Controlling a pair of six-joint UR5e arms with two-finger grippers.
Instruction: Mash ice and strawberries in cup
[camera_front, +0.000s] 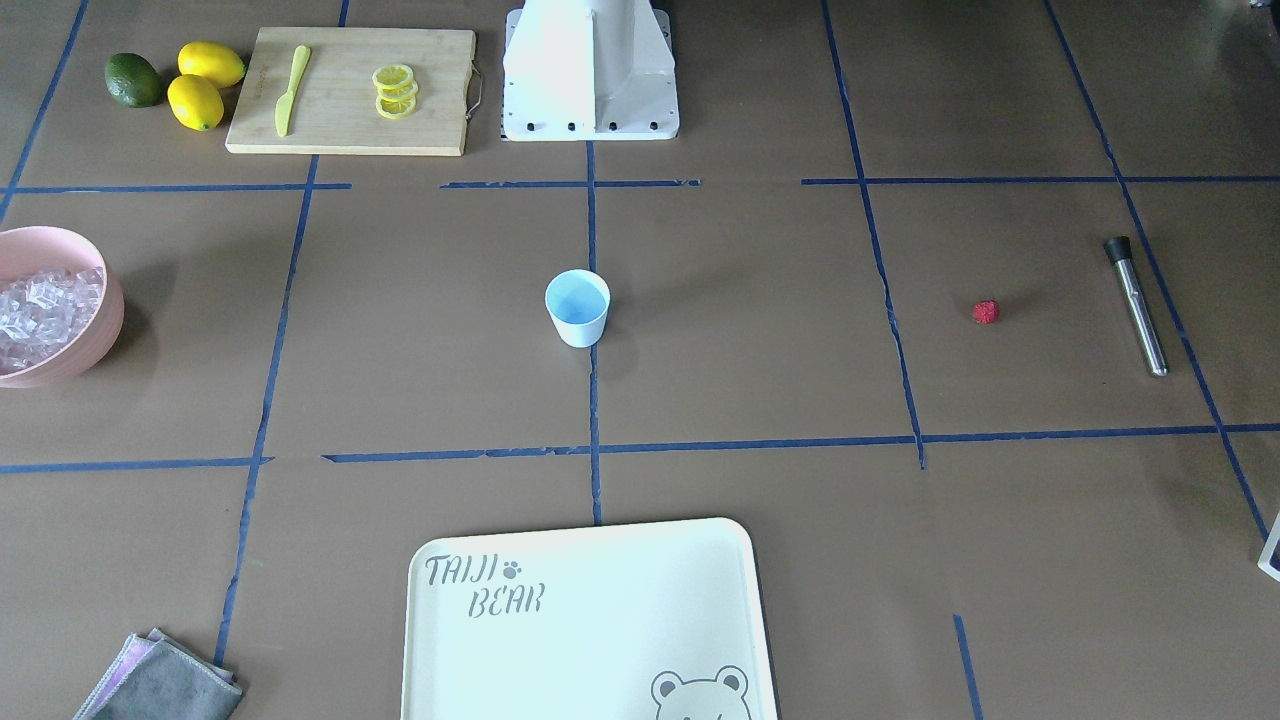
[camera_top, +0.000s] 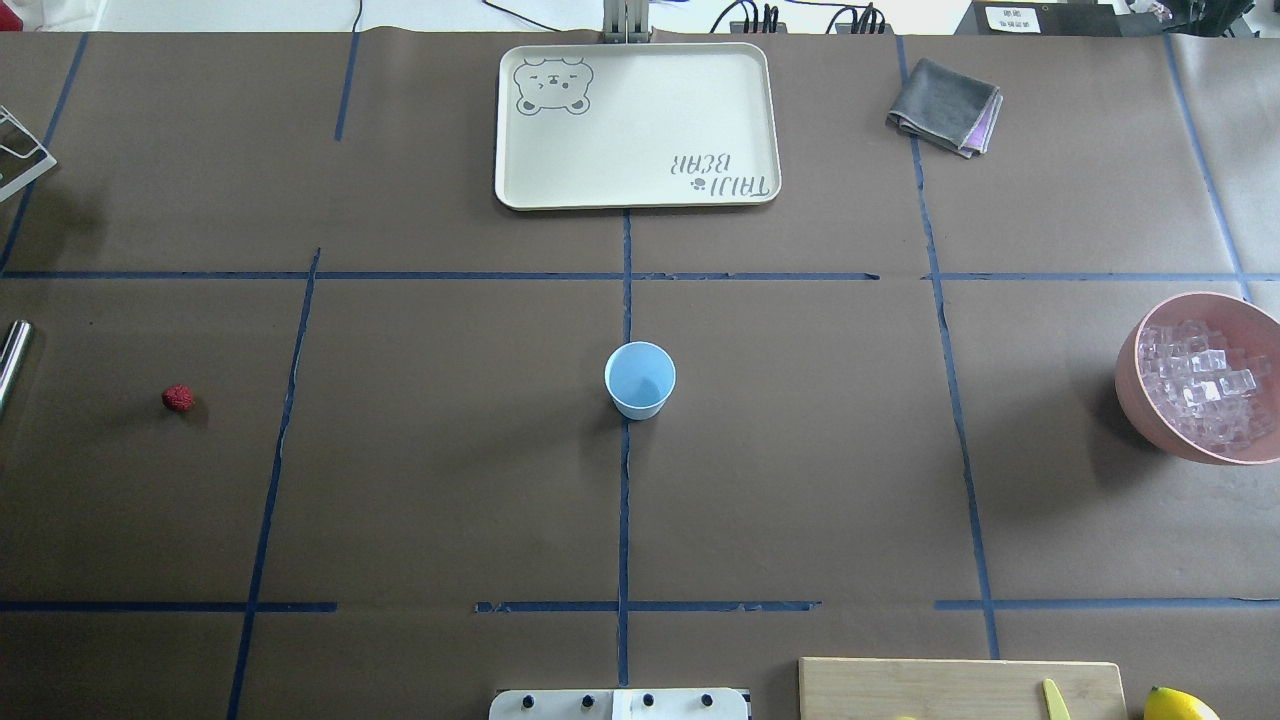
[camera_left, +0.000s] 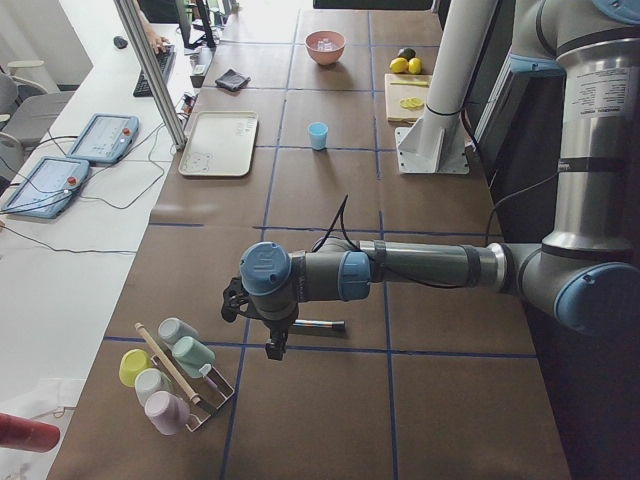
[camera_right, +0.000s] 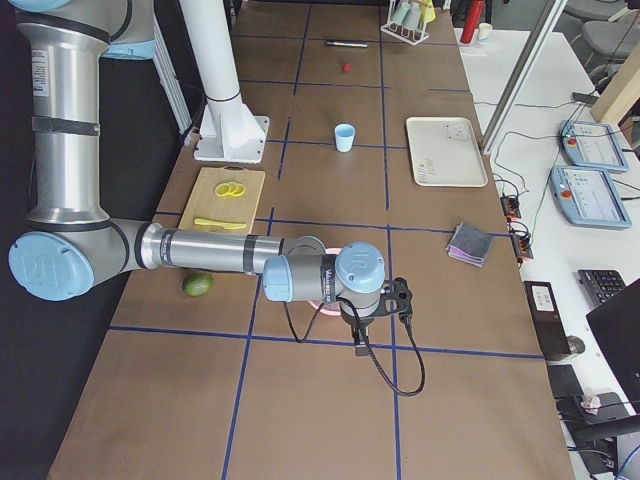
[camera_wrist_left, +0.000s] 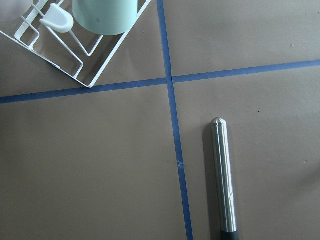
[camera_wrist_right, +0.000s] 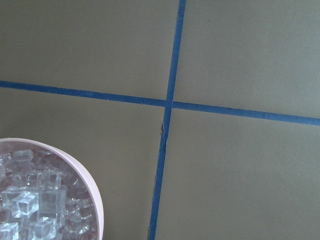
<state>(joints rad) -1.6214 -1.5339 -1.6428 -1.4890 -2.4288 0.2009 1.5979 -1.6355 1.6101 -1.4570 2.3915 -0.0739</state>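
Note:
The pale-blue cup (camera_front: 578, 305) (camera_top: 640, 378) stands upright and looks empty at the middle of the table. A small red strawberry (camera_front: 985, 312) (camera_top: 178, 398) lies alone toward the robot's left. Ice (camera_top: 1205, 385) (camera_wrist_right: 30, 200) fills a pink bowl (camera_front: 95, 350) at the robot's right. My left gripper (camera_left: 272, 348) hangs near a steel muddler (camera_wrist_left: 224, 175) (camera_front: 1137, 305) at the left end. My right gripper (camera_right: 361, 346) hangs beside the pink bowl at the right end. Both show only in the side views, so I cannot tell whether they are open or shut.
A cream tray (camera_top: 640, 190) lies at the far edge and a grey cloth (camera_top: 945, 108) beside it. A cutting board (camera_front: 440, 90) holds lemon slices (camera_front: 395, 92) and a yellow knife (camera_front: 292, 88), with lemons (camera_front: 205, 80) and an avocado (camera_front: 133, 80) beside it. A cup rack (camera_left: 175, 375) sits by the left gripper.

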